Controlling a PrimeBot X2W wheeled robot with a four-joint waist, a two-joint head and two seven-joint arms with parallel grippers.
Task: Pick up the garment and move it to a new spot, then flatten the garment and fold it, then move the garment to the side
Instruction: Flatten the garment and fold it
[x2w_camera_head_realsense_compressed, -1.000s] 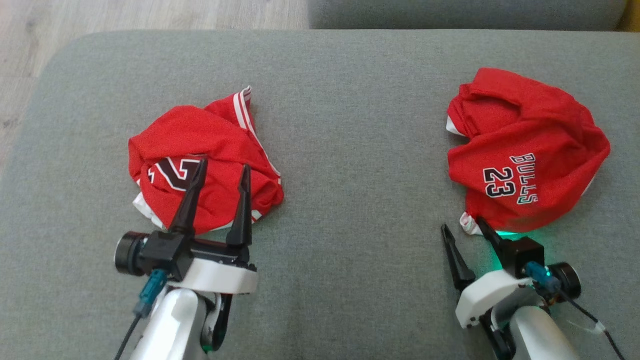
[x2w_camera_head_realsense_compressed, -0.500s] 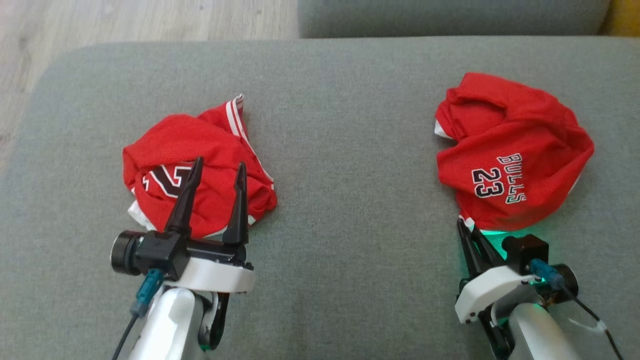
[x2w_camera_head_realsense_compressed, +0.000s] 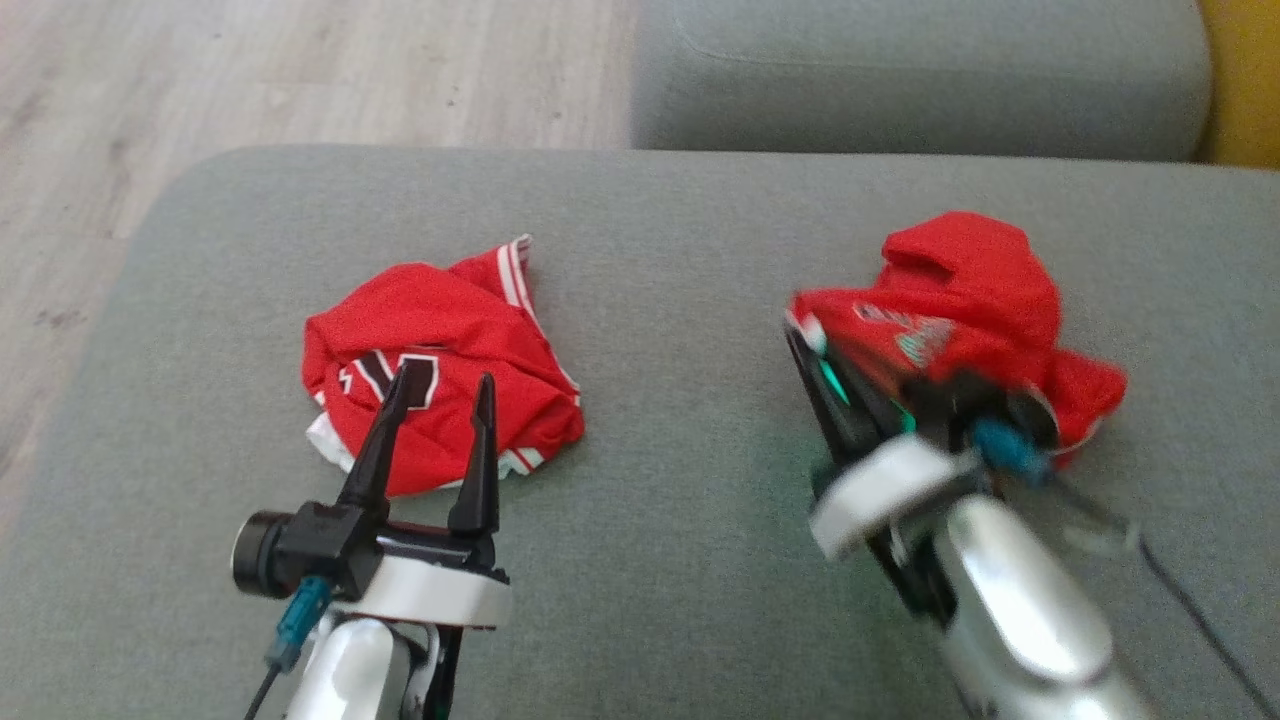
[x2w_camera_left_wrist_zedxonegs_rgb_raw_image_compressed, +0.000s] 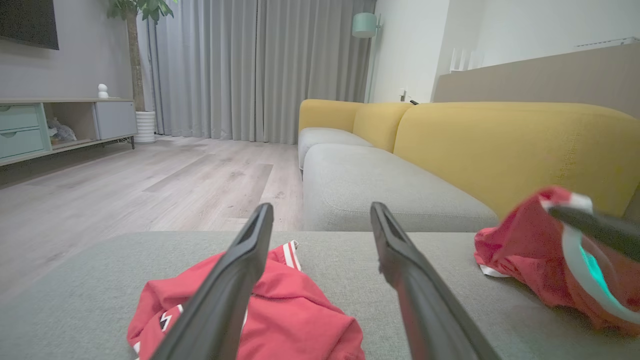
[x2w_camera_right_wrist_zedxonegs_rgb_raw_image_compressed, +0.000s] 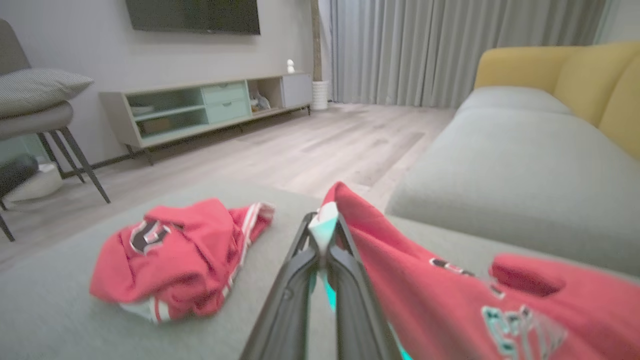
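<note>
Two crumpled red jerseys lie on the grey cushion (x2w_camera_head_realsense_compressed: 680, 250). The right jersey (x2w_camera_head_realsense_compressed: 970, 300) (x2w_camera_right_wrist_zedxonegs_rgb_raw_image_compressed: 425, 280) (x2w_camera_left_wrist_zedxonegs_rgb_raw_image_compressed: 520, 260) is partly lifted, blurred, its white-trimmed hem pulled up and left. My right gripper (x2w_camera_head_realsense_compressed: 800, 330) (x2w_camera_right_wrist_zedxonegs_rgb_raw_image_compressed: 324, 220) is shut on that hem. The left jersey (x2w_camera_head_realsense_compressed: 440, 340) (x2w_camera_left_wrist_zedxonegs_rgb_raw_image_compressed: 300, 320) (x2w_camera_right_wrist_zedxonegs_rgb_raw_image_compressed: 180, 250) sits in a heap with a black number showing. My left gripper (x2w_camera_head_realsense_compressed: 445, 385) (x2w_camera_left_wrist_zedxonegs_rgb_raw_image_compressed: 320, 210) hovers open over its near side, fingers apart, holding nothing.
A second grey seat cushion (x2w_camera_head_realsense_compressed: 920, 80) lies beyond the far edge, with a yellow sofa back (x2w_camera_left_wrist_zedxonegs_rgb_raw_image_compressed: 500, 145) to its right. Wooden floor (x2w_camera_head_realsense_compressed: 300, 80) runs along the left side. A low cabinet (x2w_camera_right_wrist_zedxonegs_rgb_raw_image_compressed: 200, 105) and a chair (x2w_camera_right_wrist_zedxonegs_rgb_raw_image_compressed: 40, 115) stand farther off.
My right gripper closed on the right jersey's hem, then rose and swung left, dragging the cloth up with it. The head camera tilted. The left gripper stayed open over the left jersey.
</note>
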